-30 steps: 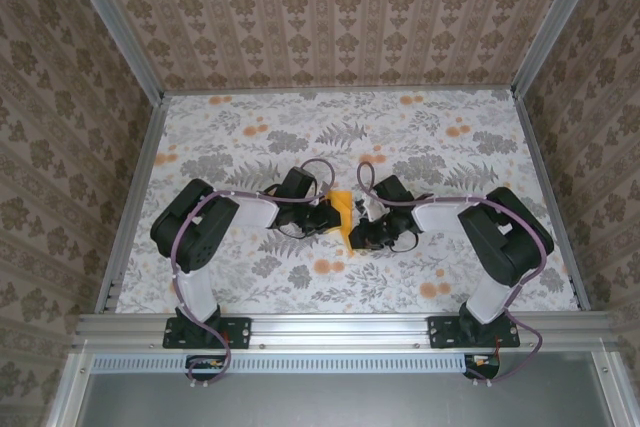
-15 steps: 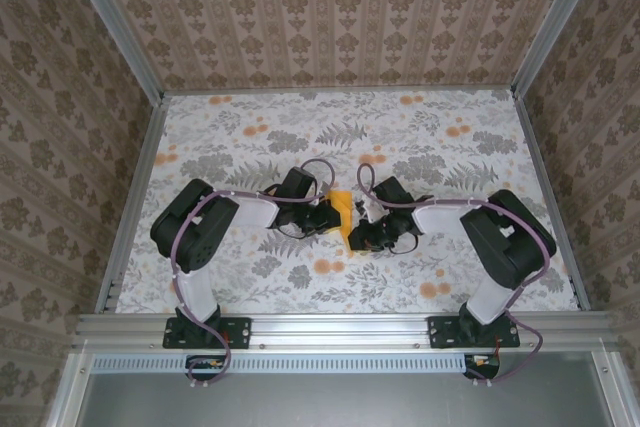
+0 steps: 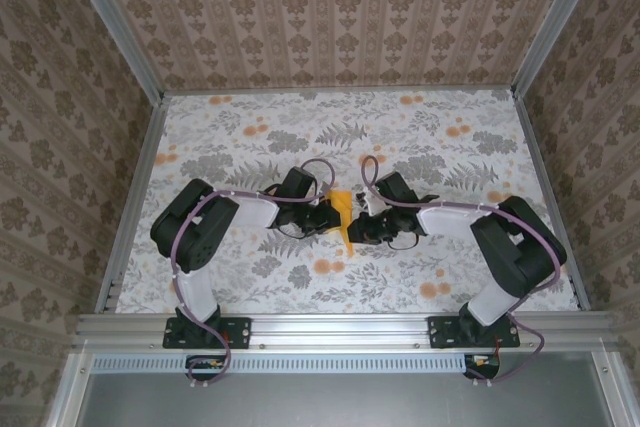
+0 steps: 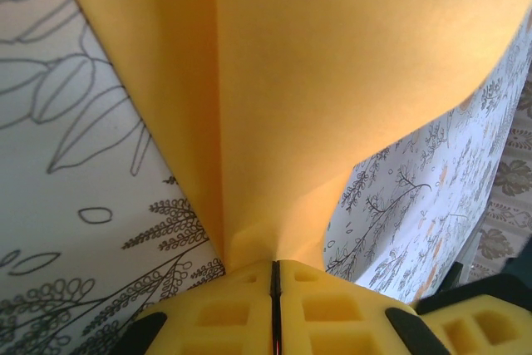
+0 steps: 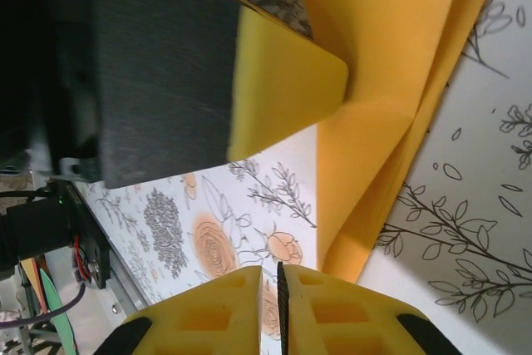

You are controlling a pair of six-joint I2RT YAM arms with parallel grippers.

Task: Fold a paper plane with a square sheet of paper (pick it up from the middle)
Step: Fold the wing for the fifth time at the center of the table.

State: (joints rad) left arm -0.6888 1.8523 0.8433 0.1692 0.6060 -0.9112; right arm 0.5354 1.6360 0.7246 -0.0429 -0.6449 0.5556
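Note:
The square sheet of paper is orange-yellow and hangs folded into a narrow strip over the floral cloth, between the two grippers. My left gripper is shut on it. In the left wrist view the paper fans out from the closed yellow fingertips of that gripper. My right gripper stands just right of the sheet. In the right wrist view its jaws are closed to a thin slit with nothing between them. The layered paper hangs to their right, and the left gripper's yellow pad presses on it.
A floral cloth covers the table. Aluminium rails run along the front and the left side, with wallpapered walls behind and beside. Both arms bend inward to the table's middle.
The right arm has drawn back and up, its gripper now apart from the paper. The paper looks narrower and more folded than a second ago. The left gripper has kept its hold.

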